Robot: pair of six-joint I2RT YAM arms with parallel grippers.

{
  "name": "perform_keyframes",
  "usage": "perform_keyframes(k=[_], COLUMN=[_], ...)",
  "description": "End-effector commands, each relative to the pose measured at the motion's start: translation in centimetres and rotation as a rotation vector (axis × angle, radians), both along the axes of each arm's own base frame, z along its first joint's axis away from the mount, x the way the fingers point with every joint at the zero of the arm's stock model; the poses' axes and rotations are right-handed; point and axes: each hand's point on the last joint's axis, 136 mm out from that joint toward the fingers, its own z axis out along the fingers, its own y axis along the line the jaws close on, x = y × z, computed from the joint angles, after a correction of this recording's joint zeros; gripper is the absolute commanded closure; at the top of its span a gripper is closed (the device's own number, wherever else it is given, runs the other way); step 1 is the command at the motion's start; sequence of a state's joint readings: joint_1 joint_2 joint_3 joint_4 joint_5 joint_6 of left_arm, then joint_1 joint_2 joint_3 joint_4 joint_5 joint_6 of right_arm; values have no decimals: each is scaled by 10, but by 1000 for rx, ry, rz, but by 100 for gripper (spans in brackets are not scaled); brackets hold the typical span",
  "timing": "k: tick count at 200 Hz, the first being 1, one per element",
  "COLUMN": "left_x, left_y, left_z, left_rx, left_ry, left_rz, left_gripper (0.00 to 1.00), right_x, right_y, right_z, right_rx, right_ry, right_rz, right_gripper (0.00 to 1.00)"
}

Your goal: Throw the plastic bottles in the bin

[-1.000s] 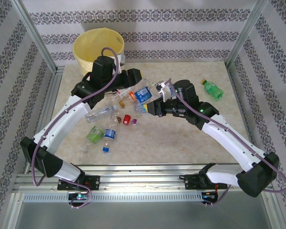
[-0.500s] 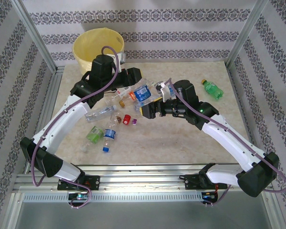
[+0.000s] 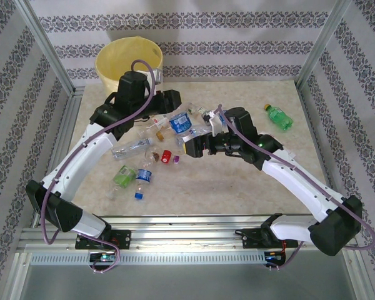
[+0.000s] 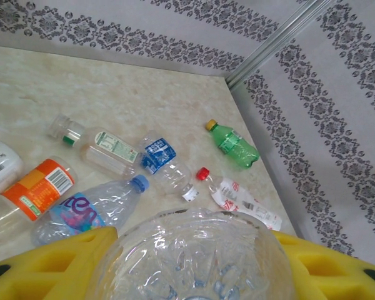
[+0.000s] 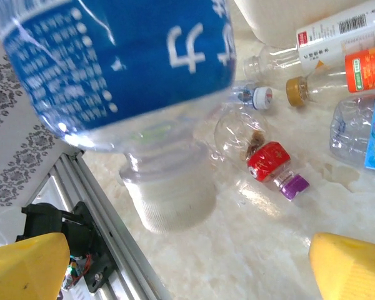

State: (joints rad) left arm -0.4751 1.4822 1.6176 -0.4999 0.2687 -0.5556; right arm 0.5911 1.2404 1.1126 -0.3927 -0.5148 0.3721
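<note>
- Our left gripper (image 4: 187, 267) is clamped on a clear bottle (image 4: 190, 247). In the left wrist view its ribbed base sits pressed between the two yellow pads (image 4: 50, 265).
- Our right gripper (image 3: 192, 147) is released, its jaws spread wide and gripping nothing. In the right wrist view its yellow fingertips (image 5: 25, 265) sit at the two lower corners.
- The blue bottle (image 3: 180, 122) is just beyond the right gripper, between it and the left arm (image 3: 87, 150). From the right wrist it looms close and tilted, between the spread fingers and touching neither. We cannot tell whether it rests on the table (image 3: 237, 187).
- The bin (image 3: 115, 59) stands at the far left corner, just behind the left arm's wrist.
- More bottles lie on the table left of centre, near the left arm. Among them are a red bottle (image 3: 167, 156) with a purple cap and a green-labelled bottle (image 3: 123, 176).
- The green bottle (image 3: 279, 117) lies alone toward the far right, well apart from both grippers.
- Past the held bottle, the left wrist view takes in an orange bottle (image 4: 40, 187), a blue-capped bottle (image 4: 94, 209) just beside it, and a red-capped bottle (image 4: 234, 195) nearer the wall, all lying on their sides.
</note>
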Motion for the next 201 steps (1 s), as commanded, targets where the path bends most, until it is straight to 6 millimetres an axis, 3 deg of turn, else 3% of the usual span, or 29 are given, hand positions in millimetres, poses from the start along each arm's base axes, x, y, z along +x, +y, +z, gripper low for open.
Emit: perform_keyframes(k=[1,66,103,157,201], left_x=[0,5,7,16,27], left_y=[14,24,37,66,100], left_z=[17,17,32,78,132], left_rx=[43,90,156,346,440], left_ry=[-55,-67,-111,-239,-375], left_rz=[21,39,63,128,244], left_gripper=[87,88,89,89,90], right_x=[1,-1,-1,0,2], right_y=[-4,-5,-7,-9,-12], right_z=[-16,-26,-36,-46,-50], right_rx=[-29,-39,-66,-97,-111], right_ry=[45,75,100,127,136], right_rz=[-21,-26,-34,-47,-55], right_gripper=[2,2,2,2,2])
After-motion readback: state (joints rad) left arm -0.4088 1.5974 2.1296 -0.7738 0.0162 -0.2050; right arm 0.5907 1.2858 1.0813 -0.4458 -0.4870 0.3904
